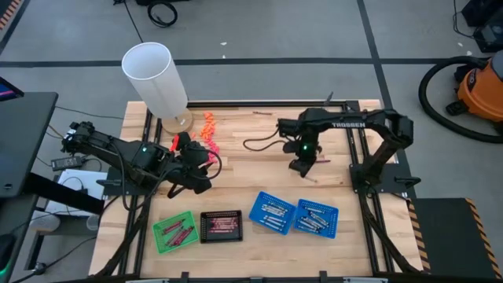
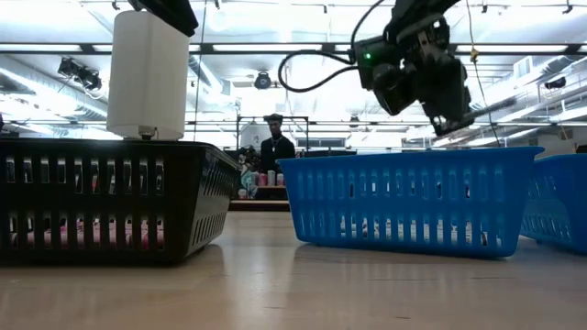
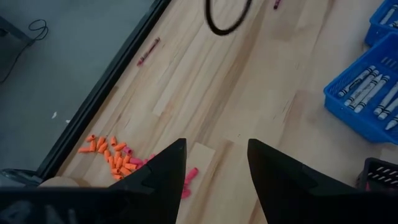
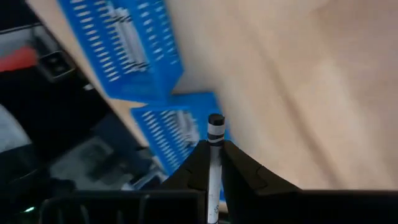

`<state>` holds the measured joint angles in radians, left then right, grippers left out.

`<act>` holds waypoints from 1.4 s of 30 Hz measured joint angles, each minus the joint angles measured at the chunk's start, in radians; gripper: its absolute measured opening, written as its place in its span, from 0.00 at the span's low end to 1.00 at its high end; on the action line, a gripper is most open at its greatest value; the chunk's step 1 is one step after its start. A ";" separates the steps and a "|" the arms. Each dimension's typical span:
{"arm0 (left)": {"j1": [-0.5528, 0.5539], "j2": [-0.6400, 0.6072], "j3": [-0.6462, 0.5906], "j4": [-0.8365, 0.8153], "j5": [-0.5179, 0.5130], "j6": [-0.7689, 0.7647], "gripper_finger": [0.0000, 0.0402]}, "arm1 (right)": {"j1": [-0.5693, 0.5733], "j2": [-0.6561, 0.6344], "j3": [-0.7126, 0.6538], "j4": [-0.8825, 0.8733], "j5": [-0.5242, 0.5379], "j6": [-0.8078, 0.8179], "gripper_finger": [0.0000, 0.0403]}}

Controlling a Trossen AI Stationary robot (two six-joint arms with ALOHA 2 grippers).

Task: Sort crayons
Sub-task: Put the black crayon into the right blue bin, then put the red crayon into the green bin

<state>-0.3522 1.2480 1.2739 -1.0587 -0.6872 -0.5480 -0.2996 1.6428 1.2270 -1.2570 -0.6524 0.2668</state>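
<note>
Right gripper (image 4: 213, 163) closed on one pale crayon (image 4: 214, 144), pinched along its shaft so the dark-banded tip stands out beyond my fingertips. I judge the crayon light, stiff and waxy: smooth enough to slip and brittle enough to snap, so a mid-shaft grip with modest pressure suits it best. My right arm is raised above the worktop (image 1: 236, 169), wrist tilted downward, with the two blue baskets (image 1: 272, 211) ahead of and below the gripper; they already hold other pale crayons. My left gripper (image 3: 214, 168) waits open, high over the worktop, with a pink piece lying below its fingertips and an orange heap (image 3: 111, 153) near.
</note>
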 joint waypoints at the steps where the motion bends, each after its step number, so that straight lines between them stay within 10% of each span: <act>1: 0.000 0.000 0.000 0.000 0.000 0.008 0.45 | 0.015 0.000 0.000 0.004 -0.017 0.019 0.08; 26: -0.067 0.000 0.000 0.009 0.000 0.019 0.45 | 0.454 -0.001 -0.096 0.218 0.110 0.240 0.10; 42: -0.068 0.000 0.000 0.009 0.000 0.019 0.45 | 0.399 -0.005 -0.133 0.130 0.160 0.189 0.32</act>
<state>-0.4202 1.2480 1.2739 -1.0500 -0.6872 -0.5286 0.0995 1.6374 1.0943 -1.1274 -0.4929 0.4554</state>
